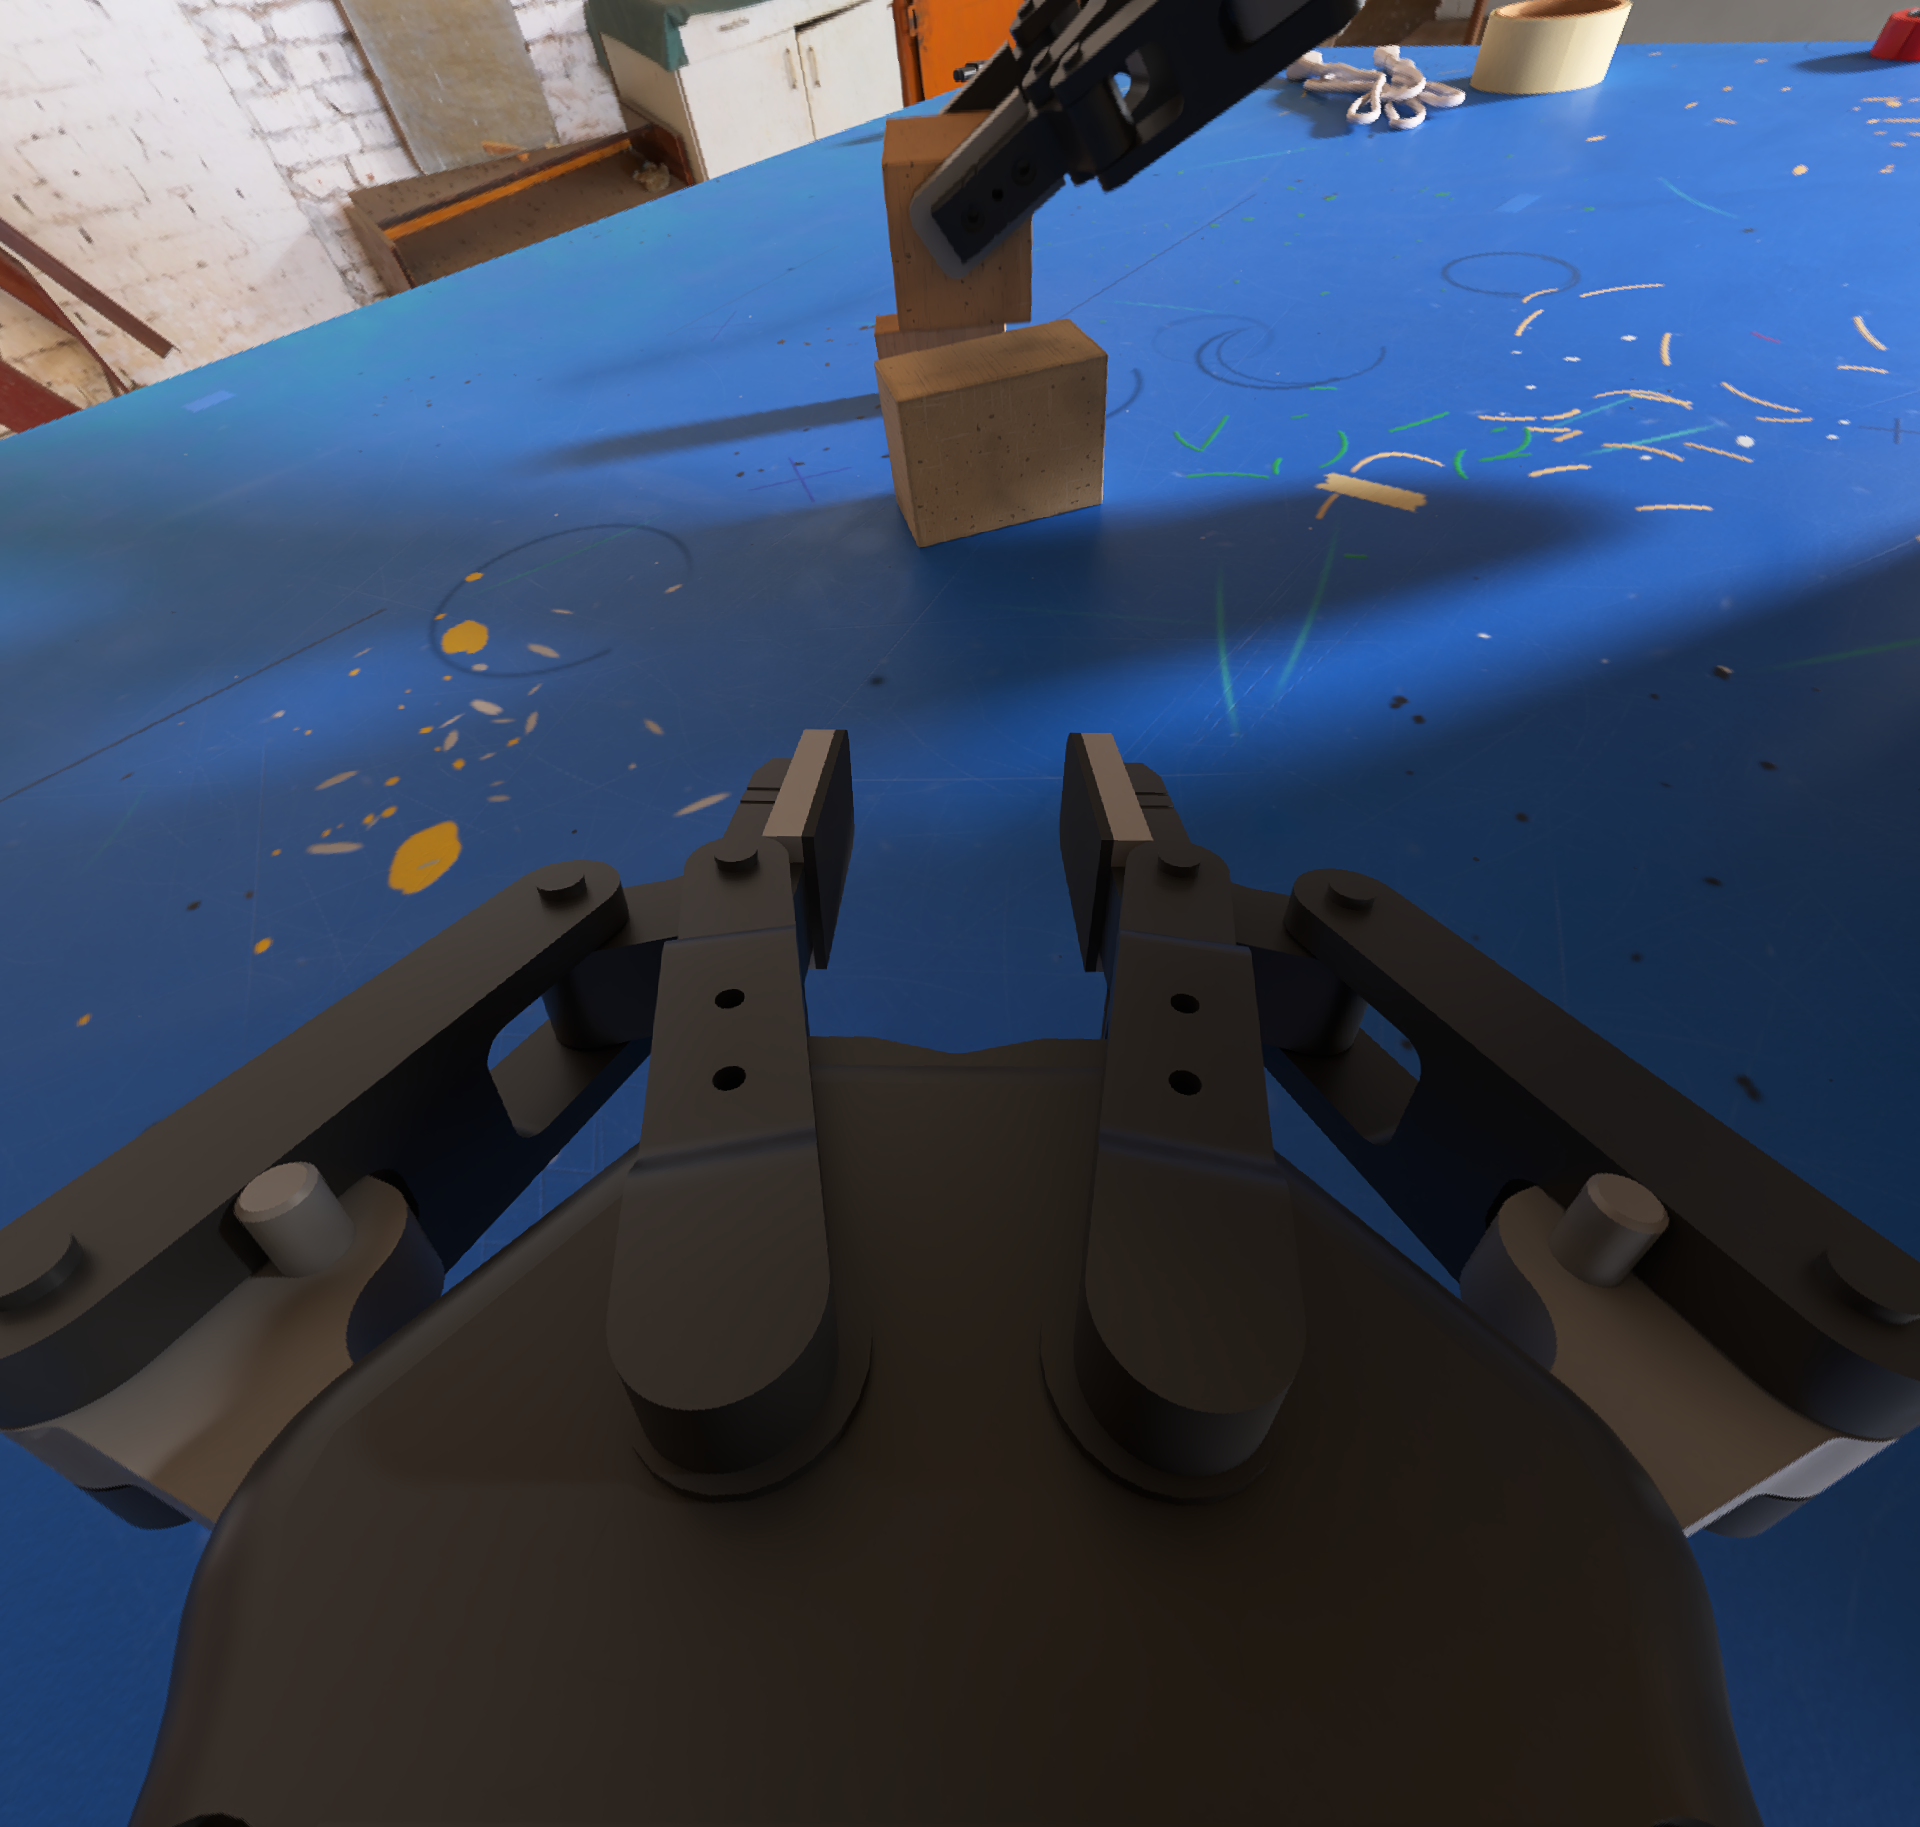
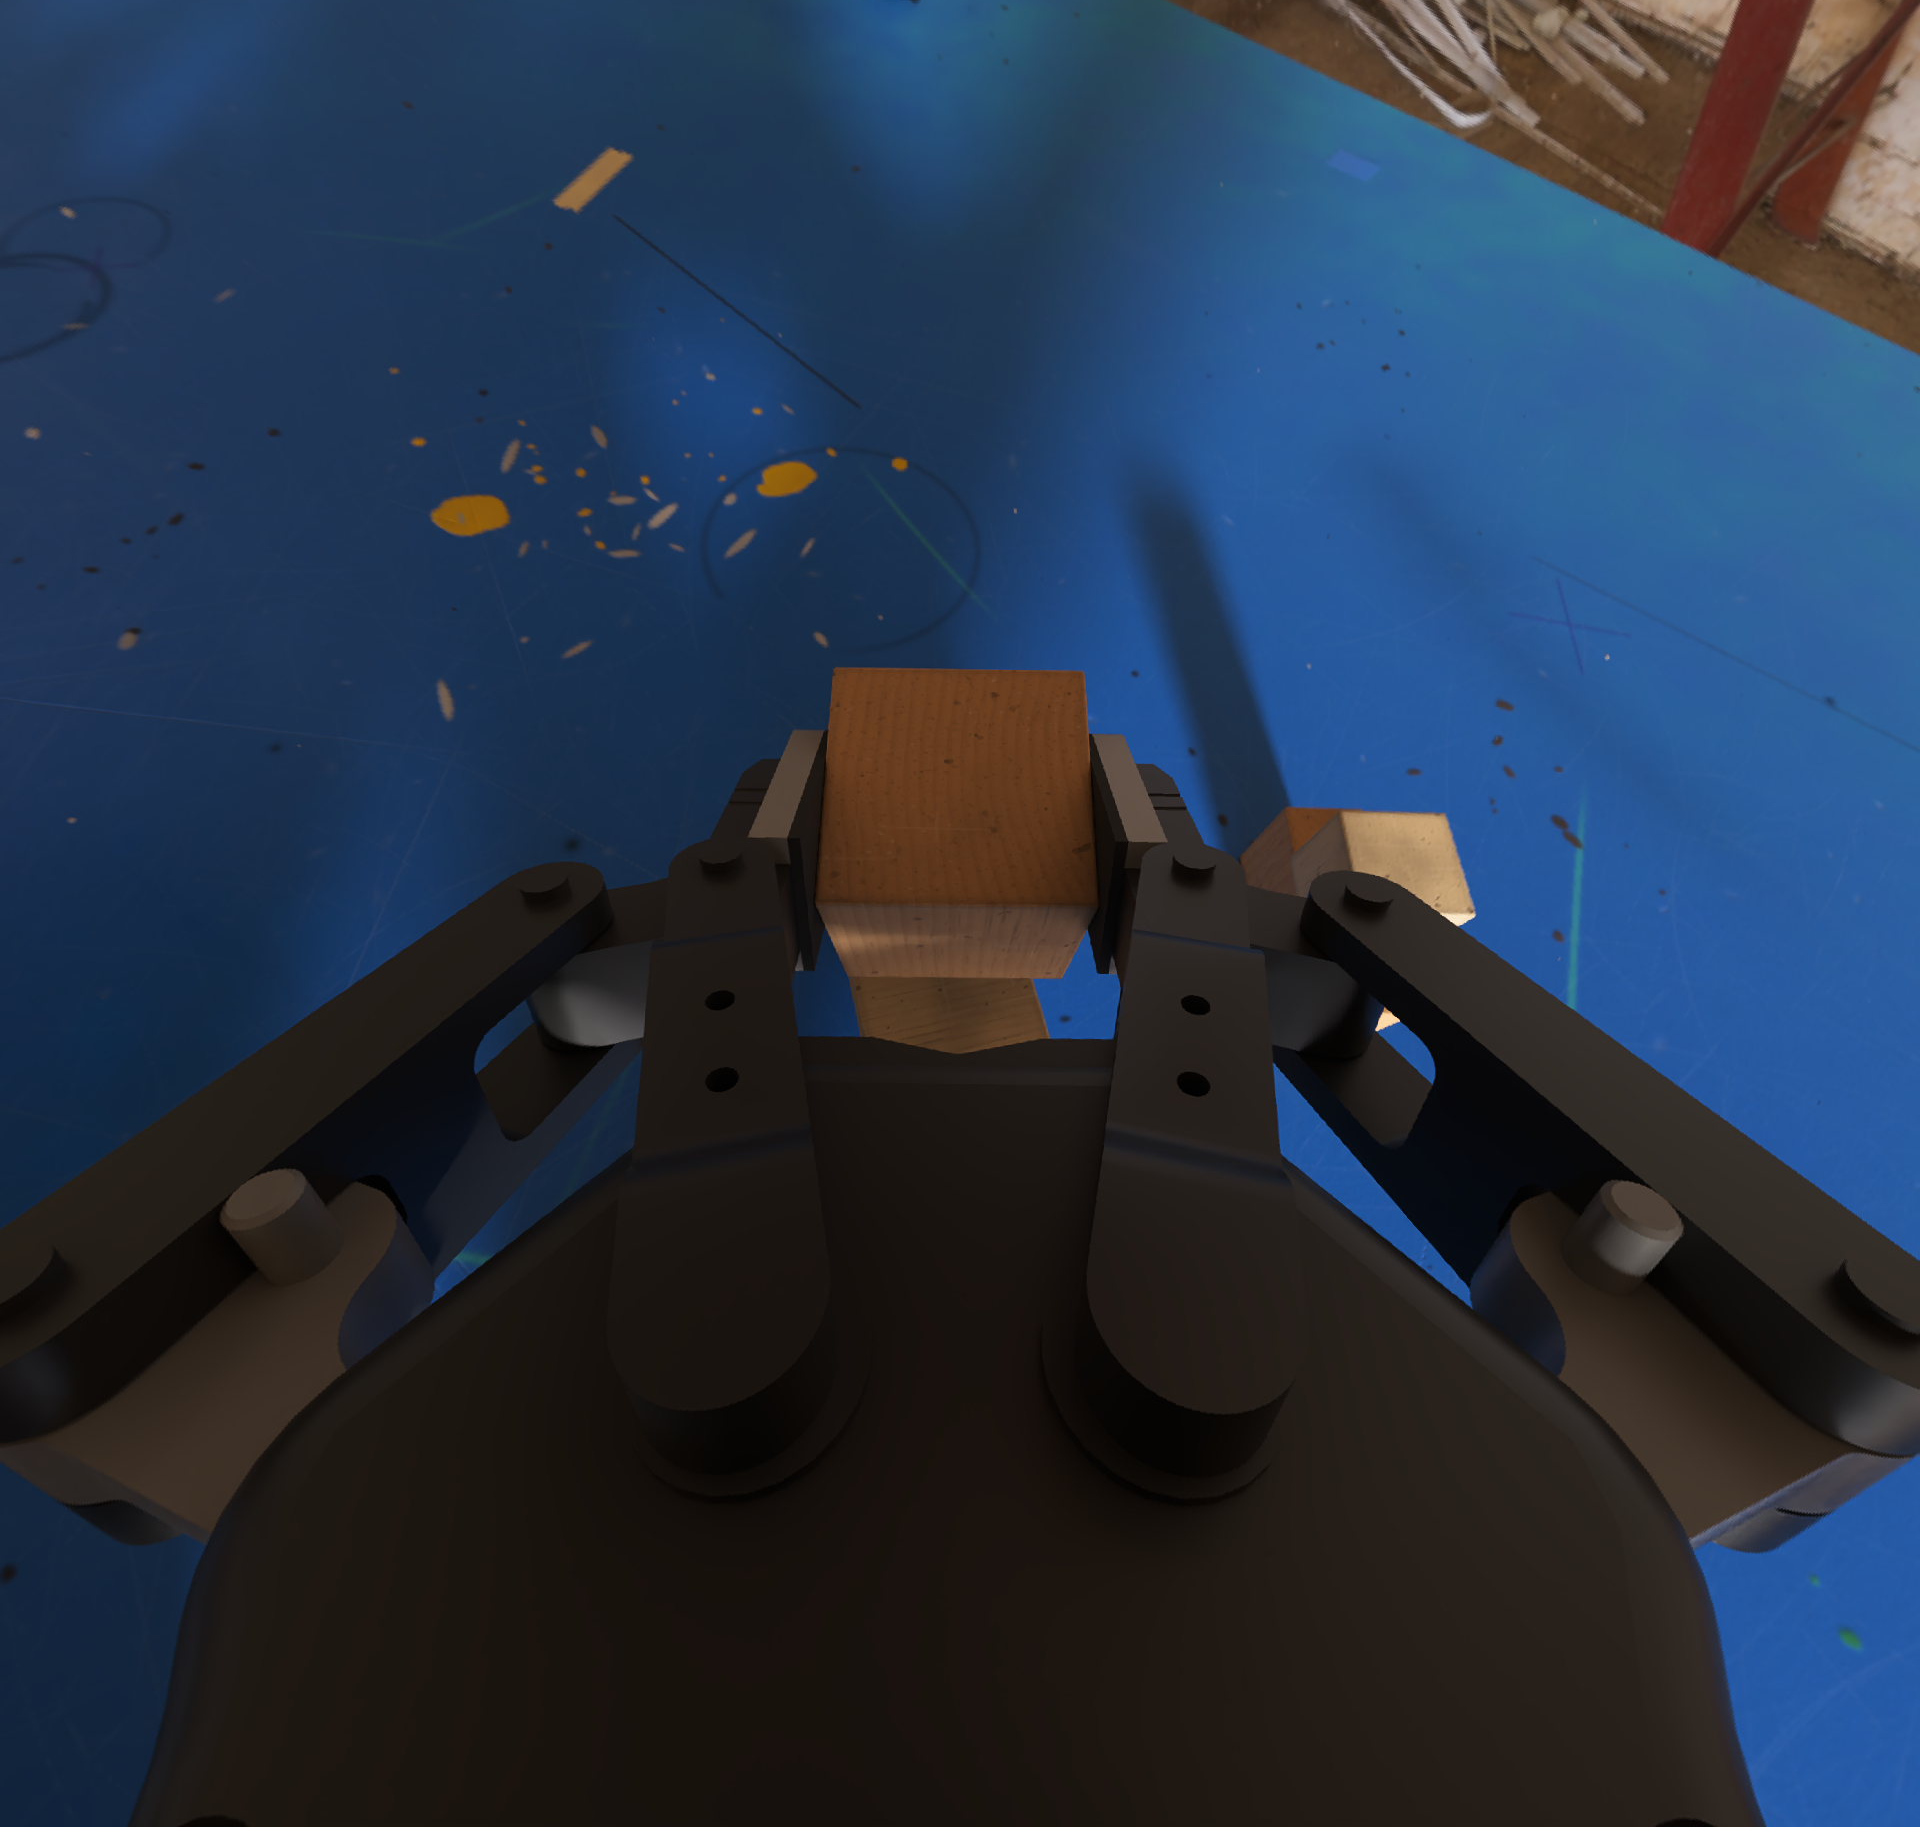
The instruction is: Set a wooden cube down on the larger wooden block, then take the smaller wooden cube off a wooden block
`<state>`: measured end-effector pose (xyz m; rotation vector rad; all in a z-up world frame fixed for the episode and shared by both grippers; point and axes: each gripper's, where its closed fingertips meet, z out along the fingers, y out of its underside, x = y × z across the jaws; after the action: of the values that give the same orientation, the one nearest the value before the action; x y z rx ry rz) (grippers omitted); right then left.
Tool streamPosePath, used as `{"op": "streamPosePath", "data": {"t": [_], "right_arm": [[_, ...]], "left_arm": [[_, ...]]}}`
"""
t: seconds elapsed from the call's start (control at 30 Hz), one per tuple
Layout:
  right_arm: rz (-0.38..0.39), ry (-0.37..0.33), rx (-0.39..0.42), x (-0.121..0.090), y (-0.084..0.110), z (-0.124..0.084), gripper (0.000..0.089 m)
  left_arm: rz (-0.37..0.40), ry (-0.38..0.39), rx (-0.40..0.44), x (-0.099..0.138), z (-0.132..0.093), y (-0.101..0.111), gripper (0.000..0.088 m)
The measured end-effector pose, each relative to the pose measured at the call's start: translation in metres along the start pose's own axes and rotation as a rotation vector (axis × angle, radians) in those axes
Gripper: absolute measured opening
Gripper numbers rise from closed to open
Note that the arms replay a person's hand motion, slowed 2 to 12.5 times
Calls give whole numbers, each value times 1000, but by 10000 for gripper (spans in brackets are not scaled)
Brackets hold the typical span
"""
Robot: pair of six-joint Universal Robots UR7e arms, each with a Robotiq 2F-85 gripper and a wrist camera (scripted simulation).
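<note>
The right gripper [image 2: 956, 842] is clamping a wooden cube [image 2: 956, 801] at frame centre, hovering over a pale wooden block [image 2: 951, 1019] just below it; another wooden block [image 2: 1392, 858] is sitting on the blue table [image 2: 1351, 427] to the right. This is looking like the set-down step: next it needs lowering squarely before release. The left gripper [image 1: 956, 842], lower centre of its own view, is idling with jaws apart and empty
</note>
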<state>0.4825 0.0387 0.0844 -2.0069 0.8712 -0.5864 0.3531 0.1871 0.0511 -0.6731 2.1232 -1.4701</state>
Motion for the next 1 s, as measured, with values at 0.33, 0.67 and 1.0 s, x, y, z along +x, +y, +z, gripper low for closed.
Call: {"op": "streamPosePath", "data": {"t": [0.33,0.67,1.0], "right_arm": [[-100,-114,23,9,-25,-21,401],[-137,-216,-53,7,-13,-15,401],[-136,-233,-54,-5,5,-3,401]], "left_arm": [[-11,-4,6,-4,-1,-2,365],[-15,-4,3,-6,0,-2,366],[-24,-2,-1,-9,1,-1,366]]}}
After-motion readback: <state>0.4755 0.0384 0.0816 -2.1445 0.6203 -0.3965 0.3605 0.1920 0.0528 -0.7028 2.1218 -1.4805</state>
